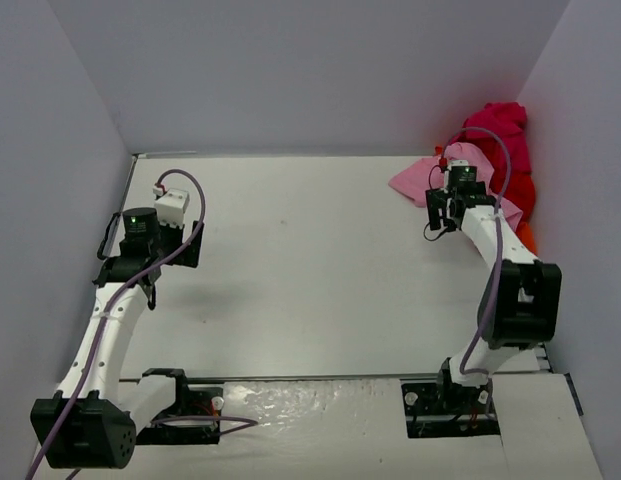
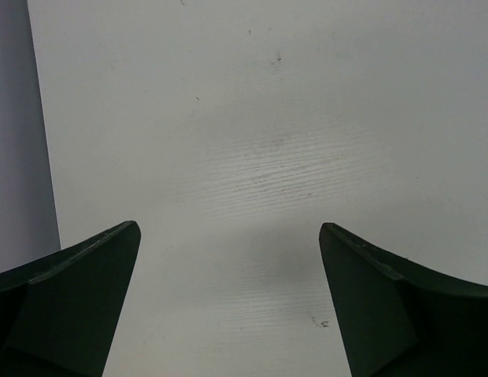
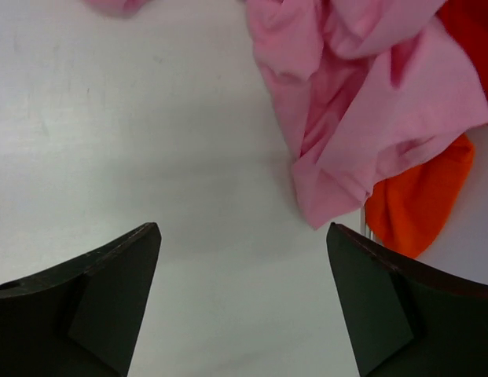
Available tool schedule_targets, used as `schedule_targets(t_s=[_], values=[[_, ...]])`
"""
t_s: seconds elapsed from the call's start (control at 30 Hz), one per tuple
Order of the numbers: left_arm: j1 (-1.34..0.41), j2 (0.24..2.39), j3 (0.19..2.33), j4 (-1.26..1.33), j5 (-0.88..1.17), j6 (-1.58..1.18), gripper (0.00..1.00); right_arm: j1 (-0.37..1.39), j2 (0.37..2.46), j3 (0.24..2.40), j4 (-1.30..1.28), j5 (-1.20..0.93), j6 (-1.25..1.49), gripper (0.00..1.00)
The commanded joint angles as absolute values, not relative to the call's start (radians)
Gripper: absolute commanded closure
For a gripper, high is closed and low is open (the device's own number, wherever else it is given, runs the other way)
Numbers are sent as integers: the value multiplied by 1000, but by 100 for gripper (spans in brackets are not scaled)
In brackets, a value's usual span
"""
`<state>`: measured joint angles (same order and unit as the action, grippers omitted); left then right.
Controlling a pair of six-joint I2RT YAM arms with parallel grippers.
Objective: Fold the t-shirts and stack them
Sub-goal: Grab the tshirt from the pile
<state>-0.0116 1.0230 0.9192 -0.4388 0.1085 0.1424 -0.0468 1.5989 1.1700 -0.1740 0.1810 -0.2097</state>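
Jaws on both sides are spread wide, with nothing held. The first pickup is pending: the near corner of the pink t-shirt point(image 3: 369, 118) should be gripped by the right jaws.

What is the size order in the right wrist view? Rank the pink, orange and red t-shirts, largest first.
1. pink t-shirt, by far the largest.
2. orange t-shirt, a patch beside the pink.
3. red t-shirt, a strip at the frame edge.
Orange and red look close and are mostly hidden, so their order is unsure.
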Motion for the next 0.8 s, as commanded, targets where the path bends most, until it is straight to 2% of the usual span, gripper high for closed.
schedule_targets(t_s=[0.0, 0.13, 0.27, 0.43, 0.57, 0.77], values=[[-6, 1008, 963, -356, 118, 147, 3, -75, 1742, 1550, -228, 328, -256, 14], [-6, 1002, 952, -347, 86, 151, 3, -78, 1860, 1819, -262, 367, -281, 12], [-6, 992, 937, -347, 75, 160, 3, -75, 1935, 1928, -292, 284, -262, 9], [-5, 988, 950, -356, 63, 172, 3, -33, 1982, 1889, -365, 30, -260, 18], [-6, 999, 955, -344, 56, 177, 3, 85, 2015, 1822, -392, 47, -313, 24], [-6, 1017, 948, -336, 63, 167, 3, 121, 2088, 1842, -428, 103, -328, 26]])
